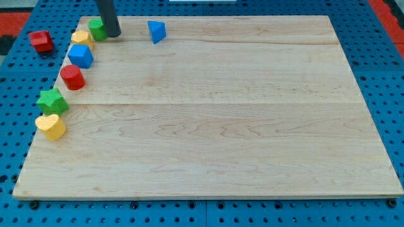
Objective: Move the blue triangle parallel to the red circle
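Currently blue triangle (156, 31) just right of tool tip (112, 35), apart.

I see the blue triangle (156, 31) lying flat on the wooden board (221, 126), close to the board's top edge and toward its left side. It is small and bright blue. The red circle (72, 77) is a round red block sitting right at the board's left edge, lower down and well apart from the triangle.
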